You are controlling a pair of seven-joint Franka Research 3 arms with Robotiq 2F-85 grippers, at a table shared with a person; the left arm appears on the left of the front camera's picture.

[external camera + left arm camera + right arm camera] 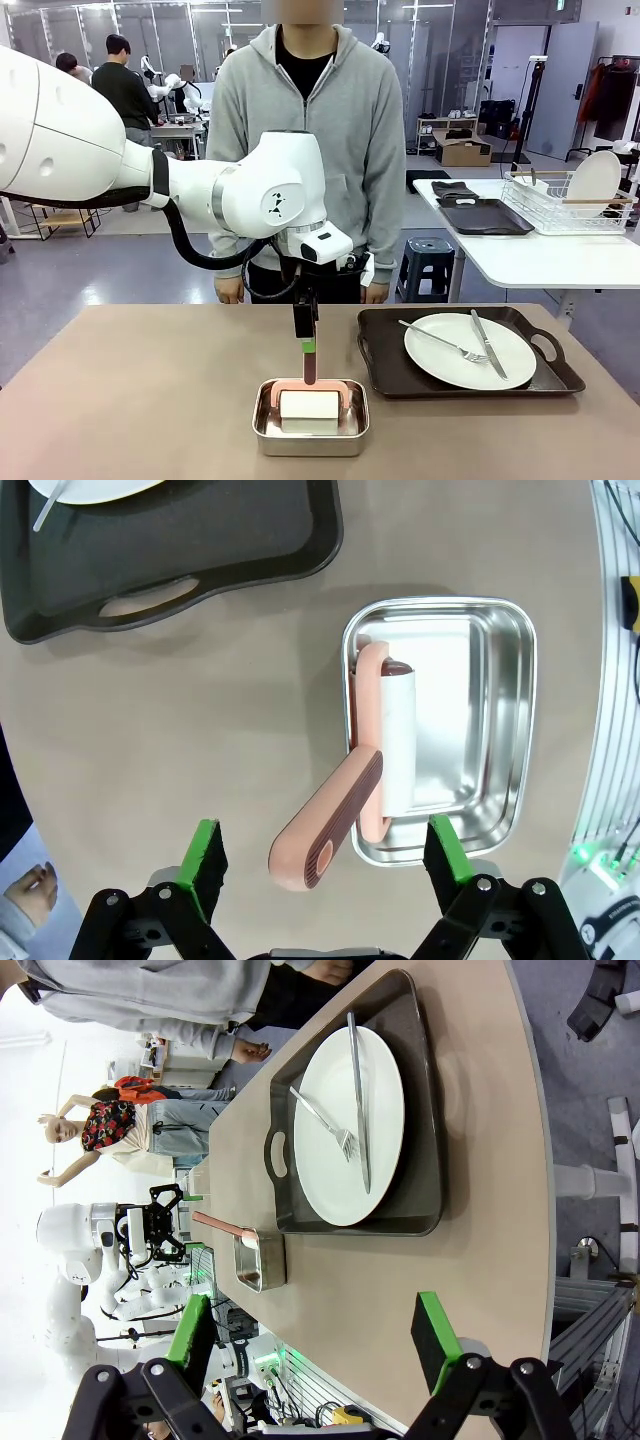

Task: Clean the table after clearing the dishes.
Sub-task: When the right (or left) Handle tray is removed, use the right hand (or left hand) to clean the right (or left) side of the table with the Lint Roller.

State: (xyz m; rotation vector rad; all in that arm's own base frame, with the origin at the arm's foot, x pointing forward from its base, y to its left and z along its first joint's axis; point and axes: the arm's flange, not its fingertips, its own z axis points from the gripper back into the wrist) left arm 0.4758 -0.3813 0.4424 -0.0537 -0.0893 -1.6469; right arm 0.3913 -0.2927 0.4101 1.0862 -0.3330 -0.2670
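Observation:
A white plate [470, 352] carrying a fork [445, 340] and a knife [488, 343] lies on a dark handled tray [385, 350] at the right of the beige table [150, 400]. Over a small steel pan [310, 438], my left gripper [306, 345] points down. In the left wrist view this gripper [325, 855] is open, its green pads either side of the pink handle [335, 815] of a white roller [400, 745] resting in the pan [500, 730], without touching it. My right gripper [312, 1340] is open above the table's edge, facing the plate [345, 1130] and tray [425, 1110].
A person in a grey hoodie [300, 130] stands at the far side with hands down. Behind on the right, a white table [540, 255] carries a dish rack [560, 205] with a plate and a dark tray [485, 215]. A blue stool [425, 260] stands beside it.

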